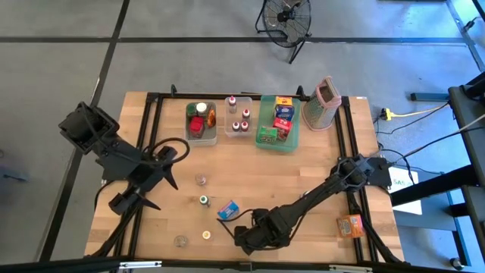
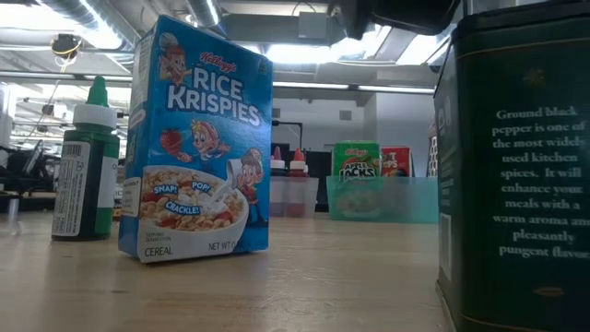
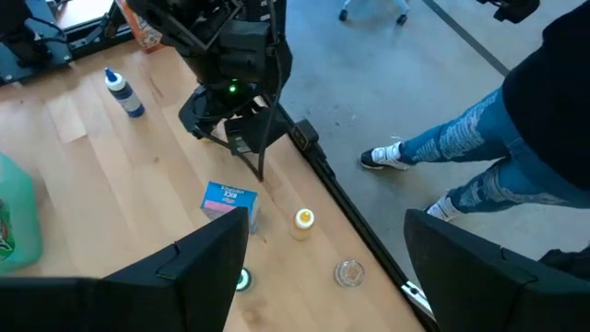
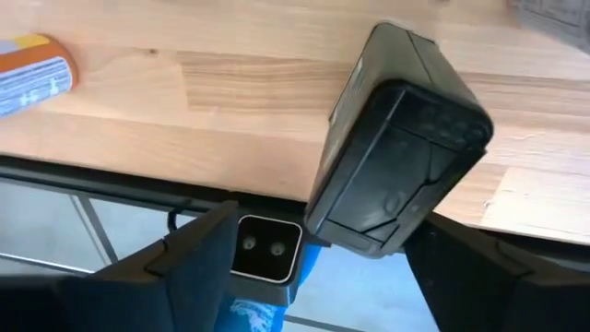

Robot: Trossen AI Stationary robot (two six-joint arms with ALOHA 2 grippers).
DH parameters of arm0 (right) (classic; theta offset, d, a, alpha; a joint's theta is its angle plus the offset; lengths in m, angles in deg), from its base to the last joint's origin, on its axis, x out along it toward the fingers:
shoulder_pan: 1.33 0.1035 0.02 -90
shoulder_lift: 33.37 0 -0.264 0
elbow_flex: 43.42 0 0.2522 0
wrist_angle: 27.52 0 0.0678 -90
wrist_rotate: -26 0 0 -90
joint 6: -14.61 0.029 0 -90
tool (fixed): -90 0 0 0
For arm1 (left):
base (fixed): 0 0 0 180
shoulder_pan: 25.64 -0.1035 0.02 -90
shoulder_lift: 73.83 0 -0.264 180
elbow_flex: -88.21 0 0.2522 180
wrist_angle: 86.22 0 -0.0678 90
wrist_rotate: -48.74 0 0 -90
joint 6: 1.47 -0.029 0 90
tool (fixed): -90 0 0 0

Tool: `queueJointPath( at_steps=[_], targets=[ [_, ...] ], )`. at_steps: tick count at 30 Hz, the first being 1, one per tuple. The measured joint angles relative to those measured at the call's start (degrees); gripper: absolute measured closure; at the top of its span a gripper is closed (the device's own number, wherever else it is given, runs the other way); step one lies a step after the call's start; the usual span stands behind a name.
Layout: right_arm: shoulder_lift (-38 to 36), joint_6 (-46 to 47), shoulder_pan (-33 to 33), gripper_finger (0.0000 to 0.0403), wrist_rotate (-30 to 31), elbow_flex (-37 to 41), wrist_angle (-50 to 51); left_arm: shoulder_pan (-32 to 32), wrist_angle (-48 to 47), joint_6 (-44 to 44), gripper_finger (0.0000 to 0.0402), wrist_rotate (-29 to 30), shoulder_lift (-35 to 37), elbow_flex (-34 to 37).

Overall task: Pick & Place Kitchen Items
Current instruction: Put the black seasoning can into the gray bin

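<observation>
Rice Krispies box (image 1: 228, 209) stands upright on your wooden counter (image 1: 303, 174), a floor fan (image 1: 286, 17) on the grey floor beyond. Just beside the box, your right tool (image 1: 246, 239) hovers, fingers apart around a dark pepper tin (image 4: 396, 138). Left tool (image 1: 125, 201) waits apart, empty.

Pale wood, printed card and dark tin

We see a pale, smooth matt wooden desk (image 1: 250, 174), a glossy blue printed cardboard cereal box (image 2: 198, 138), a dark green satin metal pepper tin (image 2: 516, 166), a green plastic squeeze bottle (image 2: 86, 171), translucent clear plastic bins (image 1: 201, 135) and matt black plastic fingers (image 4: 198, 254).
</observation>
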Motion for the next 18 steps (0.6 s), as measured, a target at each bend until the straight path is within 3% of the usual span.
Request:
queueJointPath(
  at_steps=[8,18],
  targets=[
    [0.0,2.9,0.0,0.0162,-0.4,0.0,2.0,1.9,0.0,0.1,0.0116,0.1,0.0,0.0],
    [0.0,3.5,-0.4,0.0199,-0.4,0.0,2.0,2.3,0.0,0.1,0.0116,0.1,0.0,0.0]
  ],
)
